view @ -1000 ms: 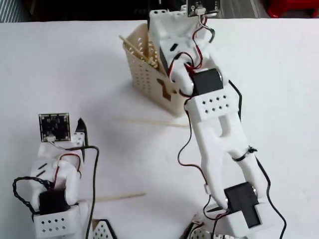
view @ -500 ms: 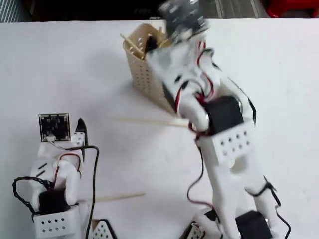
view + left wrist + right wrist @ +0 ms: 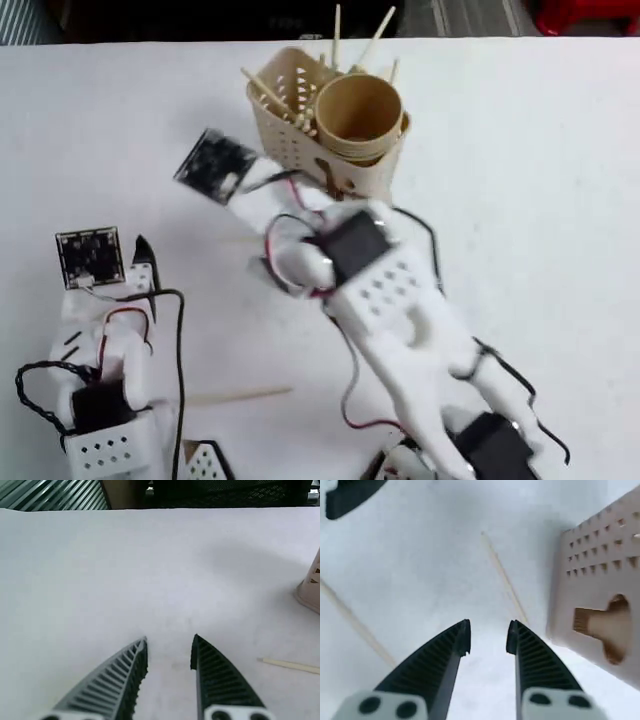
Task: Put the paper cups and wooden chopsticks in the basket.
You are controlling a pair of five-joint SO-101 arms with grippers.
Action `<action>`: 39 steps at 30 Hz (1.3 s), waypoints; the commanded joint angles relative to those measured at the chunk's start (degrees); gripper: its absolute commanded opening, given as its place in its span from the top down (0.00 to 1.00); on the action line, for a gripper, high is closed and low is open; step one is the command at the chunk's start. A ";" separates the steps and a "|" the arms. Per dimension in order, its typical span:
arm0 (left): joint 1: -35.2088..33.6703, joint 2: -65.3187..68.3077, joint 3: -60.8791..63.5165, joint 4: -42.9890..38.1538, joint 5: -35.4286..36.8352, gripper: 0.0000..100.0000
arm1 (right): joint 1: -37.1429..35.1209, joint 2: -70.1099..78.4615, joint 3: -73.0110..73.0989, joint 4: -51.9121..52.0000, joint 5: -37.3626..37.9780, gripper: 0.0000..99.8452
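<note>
Wood first: several wooden chopsticks (image 3: 337, 40) stood in the basket (image 3: 285, 150), leaning on its walls. The tall, narrow box held them upright. Paper cups (image 3: 360, 115) sat nested as one stack at the basket's other end, mouths up, which left room for the sticks.

Two sticks were not yet in. Loose chopstick (image 3: 504, 580) lay flat on the white table (image 3: 520, 200), just beside the basket's perforated wall; I couldn't tell if it touched. Second chopstick (image 3: 240, 396) lay near the left arm's base, well apart from the basket.

Right gripper (image 3: 488, 630) hung over the table next to the basket, jaws spread with nothing between them. It pointed toward the near end of the loose chopstick. The stick ran roughly along the gap between the jaws, so closing would pinch across it. My read: line-up for a pick.

Left gripper (image 3: 170, 642) sat low over bare table, jaws slightly parted and holding nothing. The loose chopstick's tip lay off to one side of it. It looked parked, probably to give the right arm room.

Risks: a thin stick flat on the table gives the fingers little to bite on. The basket wall was also close enough to crowd one jaw.
</note>
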 commanded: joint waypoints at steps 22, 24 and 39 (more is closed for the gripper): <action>-0.31 -0.57 -0.53 -1.58 0.00 0.84 | 4.97 39.96 -6.15 -26.24 5.10 0.74; -0.31 -0.57 -0.53 -1.58 0.00 0.84 | 5.58 42.77 -7.82 -26.24 5.10 0.74; -0.31 -0.57 -0.44 -1.58 0.00 0.84 | 3.65 43.74 -8.79 -19.38 5.10 0.98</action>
